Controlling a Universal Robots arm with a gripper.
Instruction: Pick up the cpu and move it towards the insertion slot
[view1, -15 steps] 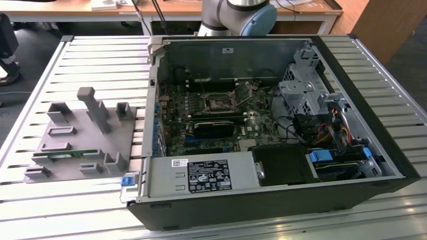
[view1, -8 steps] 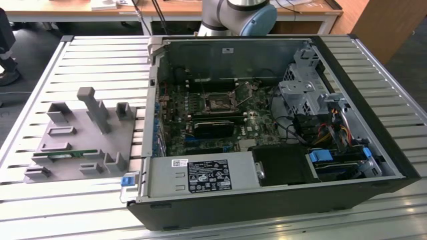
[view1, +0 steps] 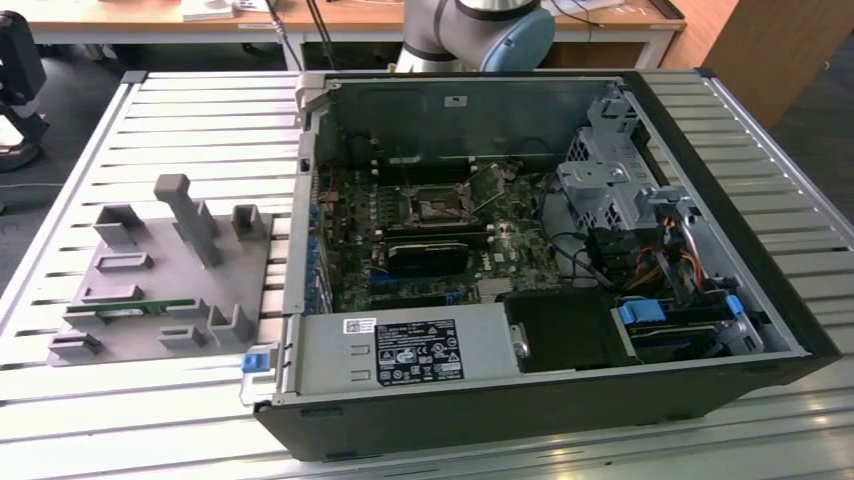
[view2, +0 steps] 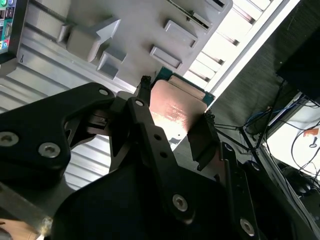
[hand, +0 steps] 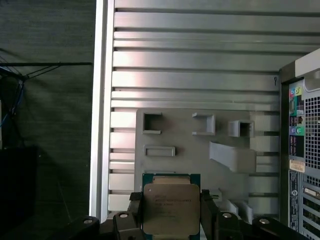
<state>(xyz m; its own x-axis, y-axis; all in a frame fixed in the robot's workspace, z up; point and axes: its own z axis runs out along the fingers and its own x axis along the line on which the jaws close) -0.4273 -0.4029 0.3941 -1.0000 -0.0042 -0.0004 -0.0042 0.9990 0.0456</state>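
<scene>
I see the gripper (view2: 174, 106) closed on one cpu (hand: 171, 209), fingers pinching two opposite edges, held over the grey tray (hand: 185, 165). One green memory stick (view1: 127, 310) lies in a tray recess. One slot (view1: 437, 205) sits in the open case (view1: 747, 330), well apart.

The cpu (hand: 171, 209) is silvery with a green rim, the tray (view1: 158, 272) grey, the computer case (view1: 534, 415) black.
</scene>
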